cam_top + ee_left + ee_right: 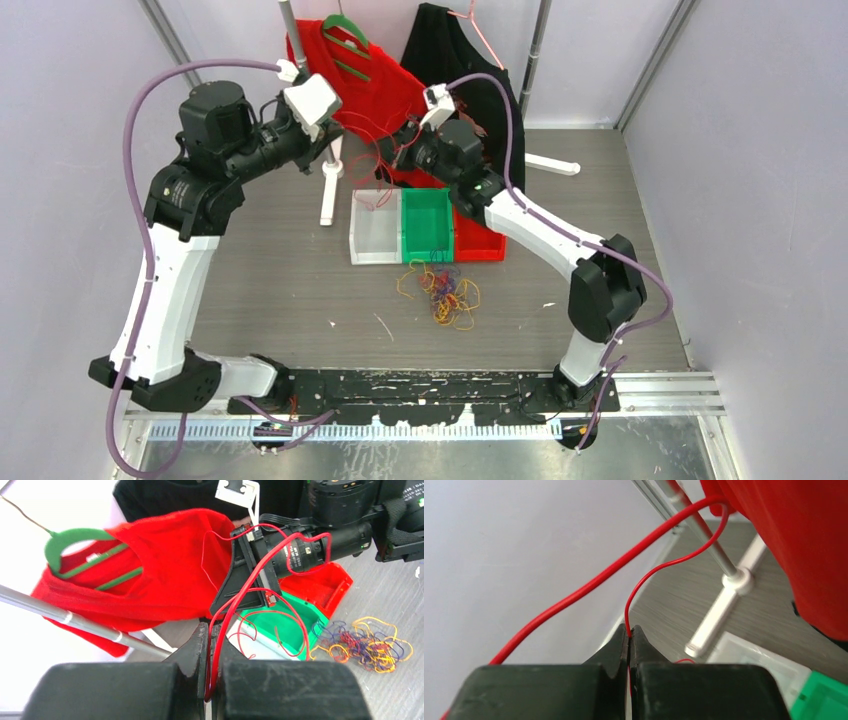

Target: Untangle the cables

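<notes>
A tangle of red, yellow-orange and purple-blue cables (pixel 445 290) lies on the table in front of the bins; the left wrist view shows it at the right (pixel 365 642). Both arms are raised over the bins, facing each other. My left gripper (pixel 212 635) is shut on a loop of red cable (pixel 250 587) that runs up to the right arm's fingers (pixel 240 580). My right gripper (pixel 630 632) is shut on a thin red cable (pixel 659 570). A thicker red strand (pixel 589 585) crosses beside it. From above, red strands (pixel 378 160) hang between the two grippers.
A clear bin (pixel 375 240), a green bin (pixel 428 225) and a red bin (pixel 482 243) stand side by side. Behind them a red shirt (pixel 350 70) on a green hanger and a black garment (pixel 450 60) hang from a white stand (pixel 330 185).
</notes>
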### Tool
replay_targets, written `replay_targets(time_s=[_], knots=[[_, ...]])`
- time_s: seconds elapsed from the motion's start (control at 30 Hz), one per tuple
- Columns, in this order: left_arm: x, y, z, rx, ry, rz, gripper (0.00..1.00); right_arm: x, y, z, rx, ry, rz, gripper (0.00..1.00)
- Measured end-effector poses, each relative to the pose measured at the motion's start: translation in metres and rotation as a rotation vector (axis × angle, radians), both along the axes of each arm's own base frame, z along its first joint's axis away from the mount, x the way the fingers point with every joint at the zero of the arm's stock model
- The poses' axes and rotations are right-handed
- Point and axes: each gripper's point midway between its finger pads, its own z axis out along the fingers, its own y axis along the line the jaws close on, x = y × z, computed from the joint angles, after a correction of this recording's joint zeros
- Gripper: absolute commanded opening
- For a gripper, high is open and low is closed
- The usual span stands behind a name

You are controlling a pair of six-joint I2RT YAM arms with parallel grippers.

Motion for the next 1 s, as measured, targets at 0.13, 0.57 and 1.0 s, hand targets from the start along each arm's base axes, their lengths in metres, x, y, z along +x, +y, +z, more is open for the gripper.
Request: replay_targets(time_s=[0.13,0.57,1.0], knots=[[0.000,0.001,-0.030,0.030,0.063,0.004,0.00,0.005,0.002,-0.049,-0.087,0.061,-0.019,0.01],[0.018,0.008,-0.128,0.190,0.227,0.044,0.00,0.006,0.027,-0.190,-0.414,0.143,-0.051,0.31],[0.091,0.029,-0.200,0.320,0.282,0.186,0.00,-0.015,-0.006,-0.246,-0.559,0.196,-0.080,0.79]])
